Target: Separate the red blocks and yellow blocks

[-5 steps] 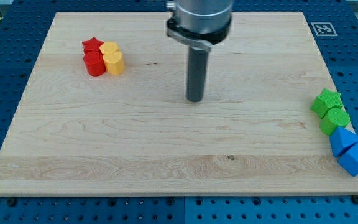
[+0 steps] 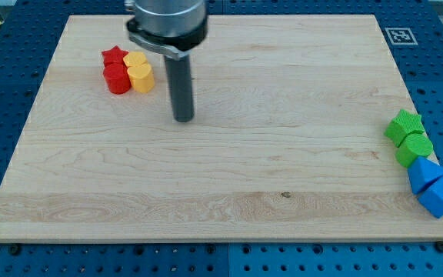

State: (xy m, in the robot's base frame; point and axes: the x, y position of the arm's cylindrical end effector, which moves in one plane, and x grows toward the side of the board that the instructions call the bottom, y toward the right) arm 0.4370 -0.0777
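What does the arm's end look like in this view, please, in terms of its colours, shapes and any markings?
Only the arm's lowest part shows. A wide, silvery-grey metal cylinder enters from the view's top, ringed at its base by a black collar with a small lug on the view's left. From it hangs a straight, dark grey, matte rod, round in section, ending in my tip, which is flat. No cables, labels or markings are visible.

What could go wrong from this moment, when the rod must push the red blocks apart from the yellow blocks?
1. The red star, red block, yellow block and yellow heart touch in one tight cluster, so a push from the view's right, where my tip stands, would likely move all four together.
2. The cluster lies near the board's left and top edges; a strong push might slide a red block off.
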